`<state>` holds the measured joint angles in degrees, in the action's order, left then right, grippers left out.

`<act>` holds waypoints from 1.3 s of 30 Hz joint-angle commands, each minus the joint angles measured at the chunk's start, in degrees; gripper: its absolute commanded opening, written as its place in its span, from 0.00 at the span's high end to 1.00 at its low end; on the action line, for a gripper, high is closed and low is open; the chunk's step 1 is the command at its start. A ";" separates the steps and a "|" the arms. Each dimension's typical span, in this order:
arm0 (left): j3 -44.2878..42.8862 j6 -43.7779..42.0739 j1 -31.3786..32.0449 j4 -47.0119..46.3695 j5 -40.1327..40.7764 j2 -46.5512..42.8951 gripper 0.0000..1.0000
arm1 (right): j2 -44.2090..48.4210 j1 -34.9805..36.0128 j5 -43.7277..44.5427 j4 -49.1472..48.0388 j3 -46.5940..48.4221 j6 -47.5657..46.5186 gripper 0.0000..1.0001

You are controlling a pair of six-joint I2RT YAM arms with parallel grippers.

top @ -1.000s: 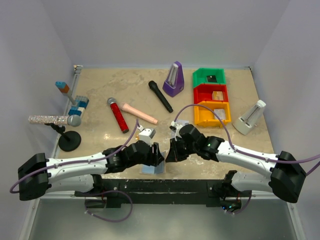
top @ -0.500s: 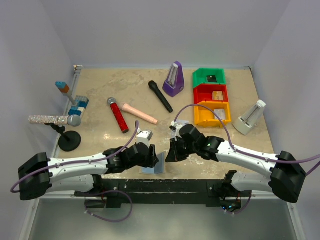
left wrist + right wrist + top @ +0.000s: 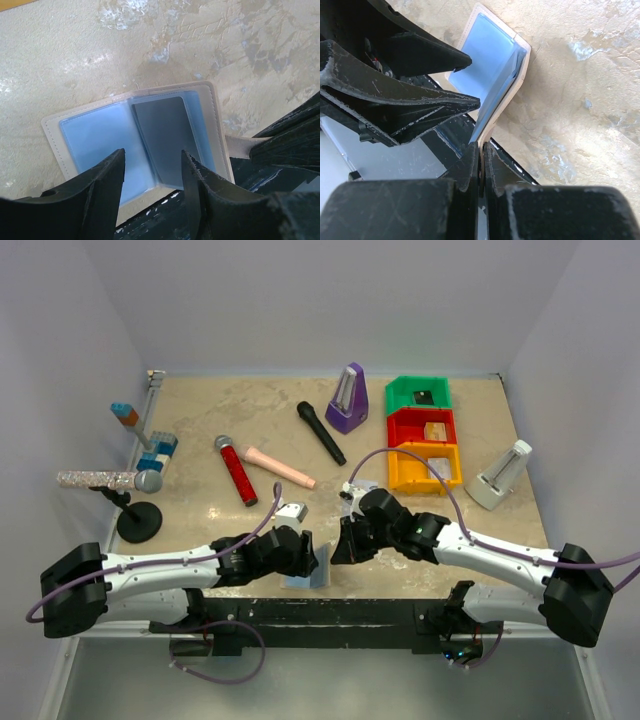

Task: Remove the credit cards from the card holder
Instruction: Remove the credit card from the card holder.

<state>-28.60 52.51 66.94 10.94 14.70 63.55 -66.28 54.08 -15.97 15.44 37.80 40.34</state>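
Right hand (image 3: pixel 481 150) clenched on card holder (image 3: pixel 135 140) flap. Left hand (image 3: pixel 152 156) released, over grey card (image 3: pixel 165 135). Pale card (image 3: pixel 291 510) at 11 o'clock. Overhead, card holder mostly hidden.

The top view looks down from above and behind the arms, far enough back to take in the whole bench (image 3: pixel 200 420). The left wrist camera looks steeply down, close in, past the left hand (image 3: pixel 152 152). The right wrist camera looks close in along the right hand (image 3: pixel 481 146). All three views share the card holder (image 3: pixel 318 570).

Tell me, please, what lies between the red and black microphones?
A peach-pink cylinder lies between the red microphone and black microphone, in the top external view.
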 commanded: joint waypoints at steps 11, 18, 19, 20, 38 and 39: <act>-2.60 0.31 0.48 -3.73 -1.69 0.87 0.46 | 0.45 0.85 -0.03 -1.56 1.84 0.27 1.00; -2.95 0.05 0.56 -4.26 -1.95 0.96 0.46 | -0.08 0.93 -0.21 -1.91 1.92 0.18 1.00; -3.04 0.05 0.56 -4.26 -1.95 1.14 0.46 | -0.08 0.93 -0.21 -1.82 2.01 0.18 1.00; -3.13 -0.04 0.56 -4.35 -2.04 1.23 0.46 | -0.16 0.93 -0.29 -1.82 2.01 0.18 1.00; -4.27 -0.30 1.18 -4.44 -2.83 3.77 0.46 | 0.10 1.02 -0.47 -1.73 2.10 0.18 1.00; -4.45 -0.48 1.18 -4.17 -2.66 3.69 0.46 | 0.10 1.02 -0.47 -1.73 2.10 0.18 1.00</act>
<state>-30.55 52.49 67.55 8.16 12.16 67.13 -66.37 54.76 -16.01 15.40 37.80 40.34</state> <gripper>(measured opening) 0.544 0.036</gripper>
